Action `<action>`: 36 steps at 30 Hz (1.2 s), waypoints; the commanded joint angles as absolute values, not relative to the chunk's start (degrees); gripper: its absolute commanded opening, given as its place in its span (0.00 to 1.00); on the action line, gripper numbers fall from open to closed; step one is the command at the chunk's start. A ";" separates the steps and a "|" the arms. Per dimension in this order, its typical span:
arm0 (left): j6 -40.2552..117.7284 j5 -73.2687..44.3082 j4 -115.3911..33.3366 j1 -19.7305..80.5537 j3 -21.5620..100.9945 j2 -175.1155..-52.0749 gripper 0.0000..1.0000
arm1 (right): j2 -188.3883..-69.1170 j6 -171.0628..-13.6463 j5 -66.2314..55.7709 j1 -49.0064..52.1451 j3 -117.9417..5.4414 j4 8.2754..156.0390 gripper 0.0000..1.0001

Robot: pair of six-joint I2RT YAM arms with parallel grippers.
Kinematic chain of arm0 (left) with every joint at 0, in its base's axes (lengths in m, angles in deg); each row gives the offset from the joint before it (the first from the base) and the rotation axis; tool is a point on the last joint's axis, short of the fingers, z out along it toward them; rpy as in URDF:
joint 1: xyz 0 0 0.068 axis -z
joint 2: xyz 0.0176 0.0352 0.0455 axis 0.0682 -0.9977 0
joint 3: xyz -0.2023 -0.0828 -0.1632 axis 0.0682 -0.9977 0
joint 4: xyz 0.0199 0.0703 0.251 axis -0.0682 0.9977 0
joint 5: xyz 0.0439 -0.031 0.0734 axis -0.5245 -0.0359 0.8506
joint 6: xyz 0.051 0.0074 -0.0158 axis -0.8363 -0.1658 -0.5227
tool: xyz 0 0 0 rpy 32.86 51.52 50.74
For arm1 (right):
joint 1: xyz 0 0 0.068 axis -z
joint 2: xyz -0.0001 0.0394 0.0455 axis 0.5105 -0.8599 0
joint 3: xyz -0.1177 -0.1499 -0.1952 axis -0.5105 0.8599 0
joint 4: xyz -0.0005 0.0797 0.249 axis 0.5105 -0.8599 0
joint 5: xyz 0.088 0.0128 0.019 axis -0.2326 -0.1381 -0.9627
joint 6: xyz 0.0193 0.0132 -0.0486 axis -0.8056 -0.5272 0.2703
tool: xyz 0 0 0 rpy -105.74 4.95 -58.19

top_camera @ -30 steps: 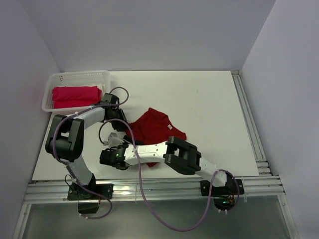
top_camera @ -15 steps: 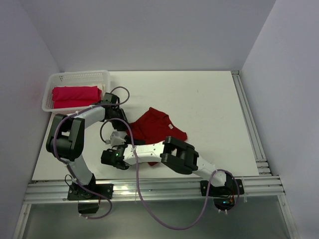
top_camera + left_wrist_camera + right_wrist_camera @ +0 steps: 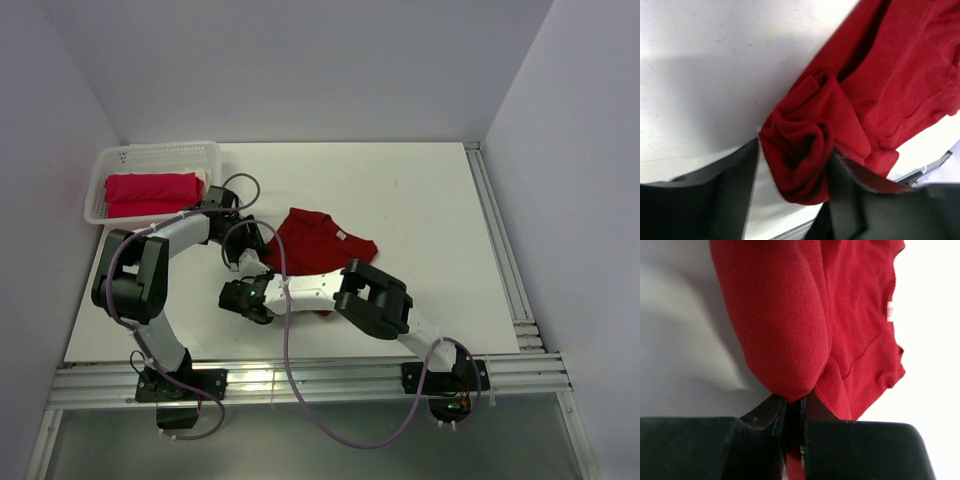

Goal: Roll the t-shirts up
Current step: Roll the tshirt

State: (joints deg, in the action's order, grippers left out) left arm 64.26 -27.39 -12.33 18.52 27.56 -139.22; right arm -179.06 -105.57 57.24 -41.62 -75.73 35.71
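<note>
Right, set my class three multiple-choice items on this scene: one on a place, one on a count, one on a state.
1. Where is the pinkish-red t-shirt? A in the white basket; B on the floor; C in a claw.
2. How many t-shirts show? A one; B two; C four.
3. The right claw is: A wide open; B shut on the crimson t-shirt; C out of view.
Answers: A, it lies inside the basket's walls; B, one pinkish-red, one crimson; B, cloth is pinched between its closed fingers.
</note>
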 commanded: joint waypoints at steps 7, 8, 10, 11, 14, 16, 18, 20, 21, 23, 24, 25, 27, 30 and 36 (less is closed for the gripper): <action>65.74 -33.37 -14.75 13.94 25.29 -129.95 0.78 | -165.98 -103.83 32.84 -37.33 -69.74 48.46 0.00; 65.91 -33.46 -14.84 13.58 25.12 -128.47 0.80 | -164.75 -103.65 29.78 -36.98 -69.30 48.91 0.00; 66.00 -33.64 -15.19 12.53 24.59 -126.97 0.81 | -163.61 -103.91 23.18 -35.23 -68.07 49.70 0.00; 66.18 -33.99 -15.37 12.18 24.33 -125.39 0.82 | -162.47 -103.74 20.63 -34.53 -67.55 51.10 0.00; 66.62 -35.22 -17.12 10.86 23.10 -122.75 0.88 | -160.62 -104.61 12.01 -31.54 -64.56 54.17 0.00; 66.88 -35.83 -18.52 10.33 21.87 -121.17 0.88 | -159.65 -105.57 4.74 -28.47 -62.19 56.98 0.00; 67.23 -36.19 -19.67 9.89 19.94 -120.11 0.88 | -159.38 -106.19 -0.28 -26.27 -60.43 58.58 0.00; 67.85 -36.80 -21.60 9.80 18.44 -117.91 0.88 | -160.43 -106.63 -7.23 -23.20 -60.51 59.46 0.00; 68.11 -36.80 -22.22 9.80 16.70 -117.12 0.88 | -160.96 -106.55 -9.00 -22.40 -61.20 59.37 0.00; 69.07 -37.07 -23.88 9.80 14.75 -114.93 0.88 | -162.36 -106.20 -14.08 -20.64 -61.74 59.72 0.00; 69.43 -36.98 -24.42 9.80 12.83 -114.22 0.88 | -162.89 -106.11 -15.68 -20.11 -62.52 59.64 0.00; 70.13 -37.07 -24.94 9.80 11.85 -113.34 0.88 | -164.11 -106.19 -17.35 -19.58 -62.79 59.81 0.00; 70.84 -36.81 -26.78 9.80 9.14 -112.55 0.88 | -165.09 -106.63 -23.32 -17.57 -62.79 60.69 0.00; 72.77 -36.46 -31.52 9.80 5.53 -110.88 0.88 | -166.15 -109.43 -29.29 -15.02 -60.61 64.28 0.00; 75.32 -34.26 -41.29 10.06 0.43 -110.78 0.88 | -167.38 -116.99 -38.36 -11.23 -54.11 76.15 0.00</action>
State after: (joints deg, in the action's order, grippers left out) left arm 73.48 -35.21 -32.53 9.98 1.94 -111.62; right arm -165.27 -111.69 -30.25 -12.74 -57.48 68.82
